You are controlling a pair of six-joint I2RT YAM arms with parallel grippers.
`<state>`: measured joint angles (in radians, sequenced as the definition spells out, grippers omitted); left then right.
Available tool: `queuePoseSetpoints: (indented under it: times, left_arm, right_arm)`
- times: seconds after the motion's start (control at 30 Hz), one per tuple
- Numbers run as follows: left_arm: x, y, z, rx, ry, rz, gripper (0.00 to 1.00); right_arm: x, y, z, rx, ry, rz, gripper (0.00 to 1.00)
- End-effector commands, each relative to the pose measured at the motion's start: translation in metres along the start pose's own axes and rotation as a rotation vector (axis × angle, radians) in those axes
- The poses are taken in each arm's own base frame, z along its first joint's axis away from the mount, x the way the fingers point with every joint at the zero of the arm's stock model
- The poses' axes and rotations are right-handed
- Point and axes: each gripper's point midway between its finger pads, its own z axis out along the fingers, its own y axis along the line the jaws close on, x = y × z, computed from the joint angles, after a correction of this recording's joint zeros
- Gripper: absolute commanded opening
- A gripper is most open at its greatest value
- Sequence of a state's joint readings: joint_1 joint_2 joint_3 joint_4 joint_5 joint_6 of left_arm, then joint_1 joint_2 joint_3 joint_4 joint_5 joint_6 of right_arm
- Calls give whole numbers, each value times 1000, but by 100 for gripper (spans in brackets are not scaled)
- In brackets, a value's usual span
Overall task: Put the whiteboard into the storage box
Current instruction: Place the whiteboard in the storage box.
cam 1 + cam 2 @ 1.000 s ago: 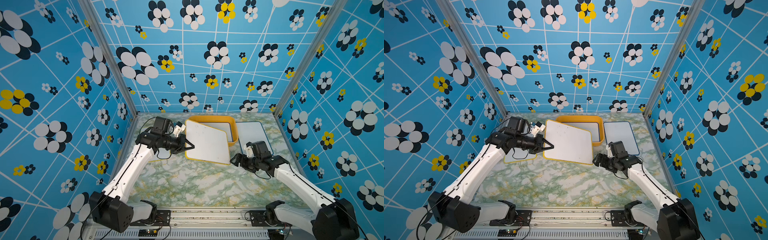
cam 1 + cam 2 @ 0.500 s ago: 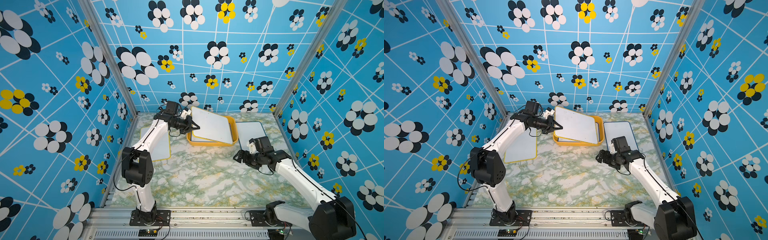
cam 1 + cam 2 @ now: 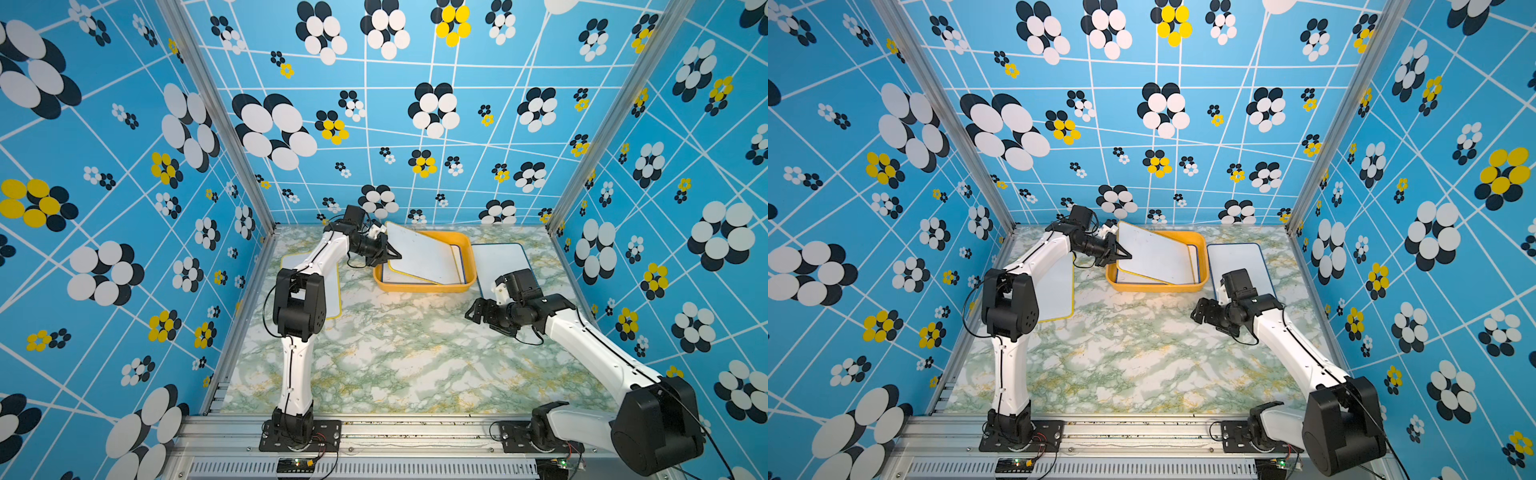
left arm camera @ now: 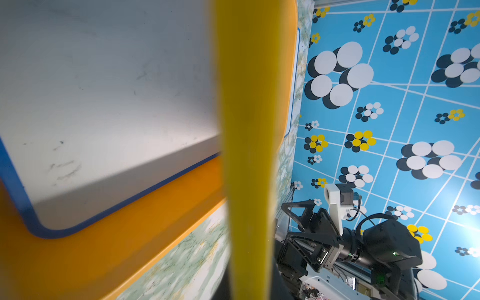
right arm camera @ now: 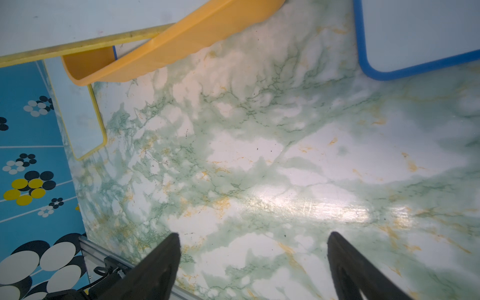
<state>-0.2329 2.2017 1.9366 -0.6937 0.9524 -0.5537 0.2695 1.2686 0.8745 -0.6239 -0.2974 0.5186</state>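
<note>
One whiteboard — tilted over storage box — at left pincer.

cannot tell in both top views whether the left fingers pinch the tilted whiteboard: too small. see its yellow edge only as a blur in the left wrist view. see mere strips of the blue-edged whiteboard beneath it in the storage box. find the right fingers cropped by the right wrist view's border.
</note>
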Motion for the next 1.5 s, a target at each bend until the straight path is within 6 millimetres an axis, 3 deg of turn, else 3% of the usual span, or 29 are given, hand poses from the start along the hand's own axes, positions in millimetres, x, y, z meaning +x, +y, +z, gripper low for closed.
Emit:
queuePoseSetpoints:
  times: [0.0,0.13,0.23,0.3,0.4,0.6,0.7,0.8,0.9,1.17,1.27,1.47]
  left_arm:
    - [0,-13,-11,-11,6,53,28]
    - [-1,10,-24,-203,-7,41,38]
    - [-2,19,-41,-352,-12,43,42]
    - [-2,22,-50,-426,-15,38,50]
    - [-1,28,-55,-486,-10,22,51]
    - [7,27,-43,-504,19,36,54]
    - [13,35,-63,-635,-9,39,53]
    - [27,55,-96,-800,-37,9,52]
    - [46,72,-111,-801,-76,-35,51]
    - [103,170,-154,-878,-218,-285,39]
    - [112,192,-162,-887,-278,-334,36]
    - [117,215,-180,-944,-370,-385,32]
  right_arm:
    - [-4,4,-1,-19,1,4,91]
    - [0,3,0,-22,6,13,91]
    - [3,1,0,-22,10,17,91]
    - [4,0,1,-22,11,19,92]
    - [6,1,2,-29,11,28,92]
    - [10,1,1,-48,5,37,92]
    - [15,-1,1,-44,17,36,92]
    - [20,-2,6,-56,31,50,92]
    - [24,1,11,-94,35,68,92]
    - [43,1,25,-139,75,112,92]
    - [48,2,28,-143,76,113,92]
    - [53,10,35,-161,81,106,92]
